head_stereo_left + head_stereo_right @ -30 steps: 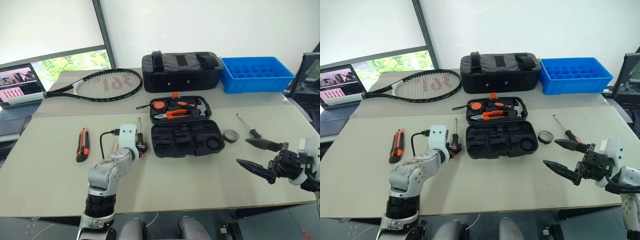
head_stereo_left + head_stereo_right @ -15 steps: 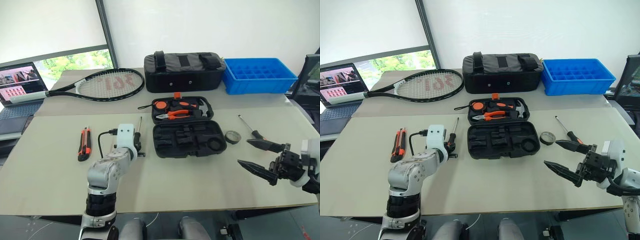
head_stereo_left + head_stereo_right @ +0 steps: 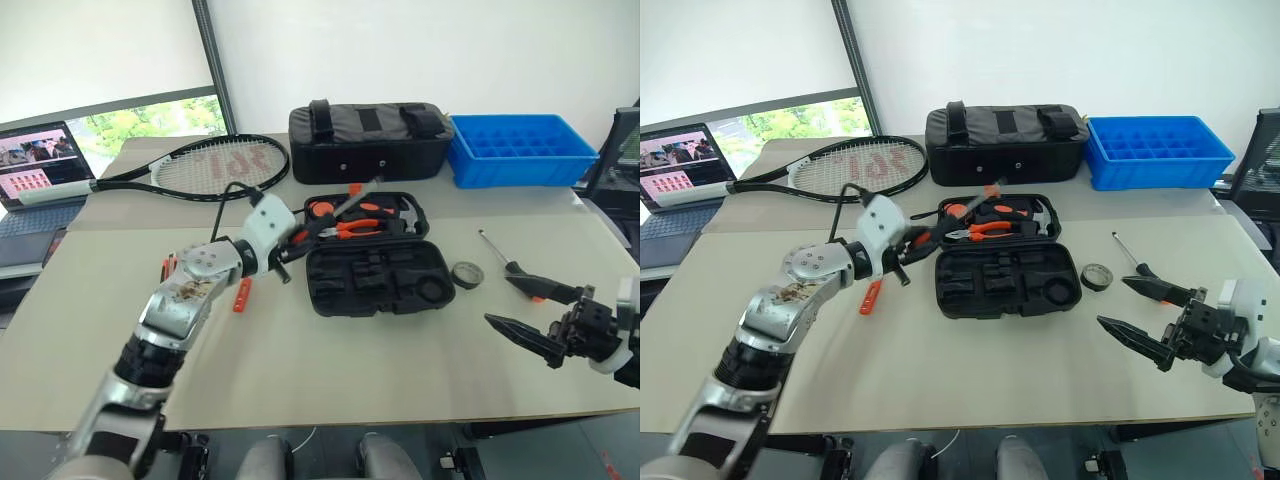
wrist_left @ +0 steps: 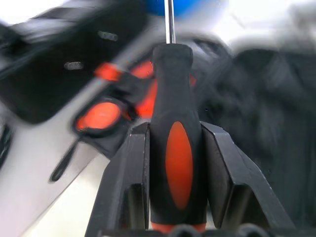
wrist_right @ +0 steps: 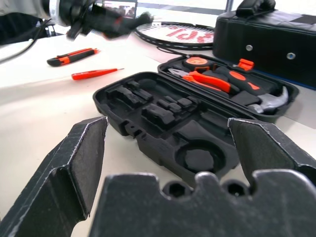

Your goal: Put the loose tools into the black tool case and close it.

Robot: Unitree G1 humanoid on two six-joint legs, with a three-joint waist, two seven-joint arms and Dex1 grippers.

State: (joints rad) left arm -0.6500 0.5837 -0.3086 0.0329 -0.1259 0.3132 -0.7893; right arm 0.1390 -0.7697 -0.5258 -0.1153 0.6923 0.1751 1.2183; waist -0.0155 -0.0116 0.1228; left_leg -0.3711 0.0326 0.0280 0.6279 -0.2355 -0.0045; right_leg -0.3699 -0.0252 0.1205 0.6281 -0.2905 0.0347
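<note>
The black tool case lies open mid-table, its near half showing bare shaped slots and its far half holding a hammer and pliers. My left gripper hovers left of it, shut on a black-and-orange screwdriver whose shaft slants over the far half. On the table under that arm lies the small orange tester screwdriver; the utility knife lies further left. The black tape roll and another screwdriver lie right of the case. Beyond them, near the right edge, my right gripper hangs open and holds nothing.
A tennis racket, a black fabric bag and a blue crate line the far side of the table. A laptop stands at the far left.
My left gripper has risen off the table with the screwdriver and turned toward the case, baring the tester screwdriver. The right gripper has stayed put.
</note>
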